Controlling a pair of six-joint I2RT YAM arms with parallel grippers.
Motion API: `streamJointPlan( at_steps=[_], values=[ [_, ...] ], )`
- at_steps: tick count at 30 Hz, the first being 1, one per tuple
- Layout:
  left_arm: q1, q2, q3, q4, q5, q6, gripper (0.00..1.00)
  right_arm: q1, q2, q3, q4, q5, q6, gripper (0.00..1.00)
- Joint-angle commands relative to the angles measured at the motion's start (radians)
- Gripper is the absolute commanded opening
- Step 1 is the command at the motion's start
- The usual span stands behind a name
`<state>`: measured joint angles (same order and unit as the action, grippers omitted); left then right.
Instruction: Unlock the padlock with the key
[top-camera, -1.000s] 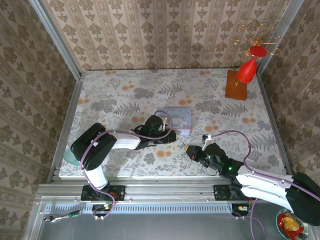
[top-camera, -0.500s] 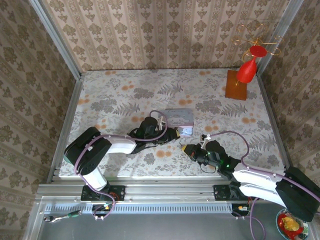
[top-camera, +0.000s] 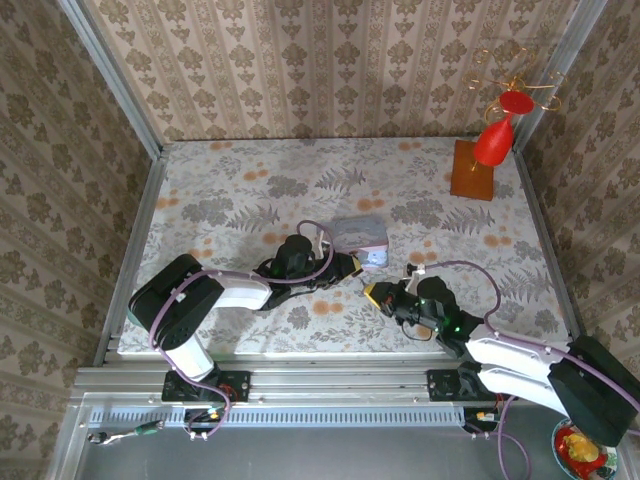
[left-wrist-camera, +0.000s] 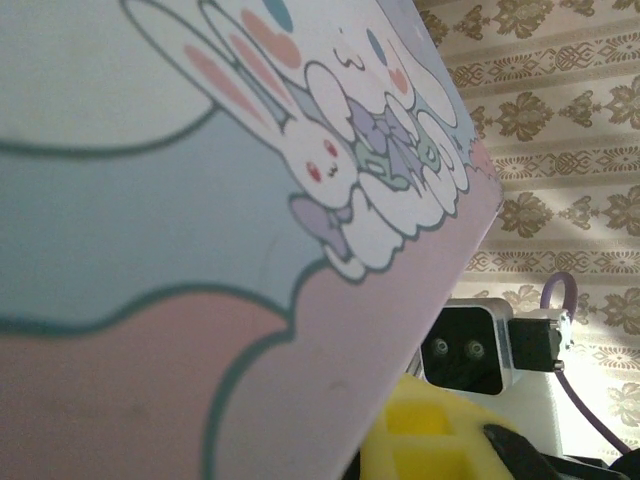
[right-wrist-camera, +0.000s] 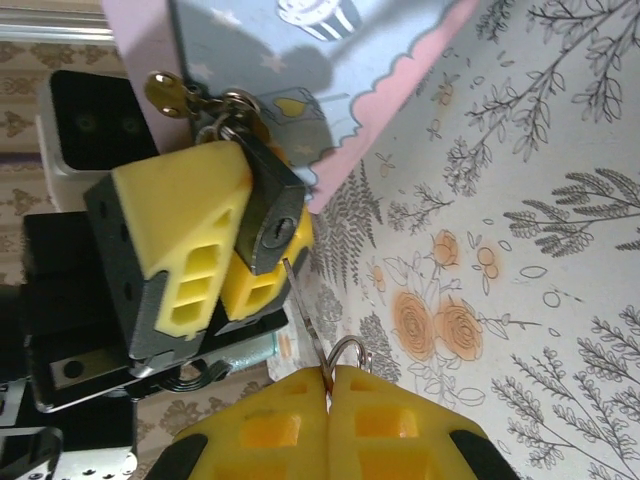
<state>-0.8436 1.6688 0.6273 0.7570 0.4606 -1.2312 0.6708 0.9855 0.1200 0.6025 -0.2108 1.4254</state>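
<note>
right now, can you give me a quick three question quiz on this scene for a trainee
1. True or false: the left end effector grips the small dark grey blocky padlock.
2. Which one holds the thin silvery metal key? A) the left end effector B) the right end effector C) neither
3. Short answer: what animal is drawn on the pastel blue and pink rectangular tin?

Key: 1 true; 2 B; 3 a white rabbit.
</note>
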Motion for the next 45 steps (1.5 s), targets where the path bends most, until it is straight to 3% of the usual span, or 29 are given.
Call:
streamJointPlan(
  at_steps=[1, 45],
  values=[
    [-0.007, -0.02, -0.007, 0.082, 0.035, -0.023, 0.0, -0.016, -0.031, -0.017, 0.011, -0.025, 0.013, 0.0],
    [-0.087, -0.075, -0.009, 0.154, 0.039, -0.118, 0.0, -0.055, -0.116, -0.04, -0.013, -0.01, 0.016, 0.0]
  ],
)
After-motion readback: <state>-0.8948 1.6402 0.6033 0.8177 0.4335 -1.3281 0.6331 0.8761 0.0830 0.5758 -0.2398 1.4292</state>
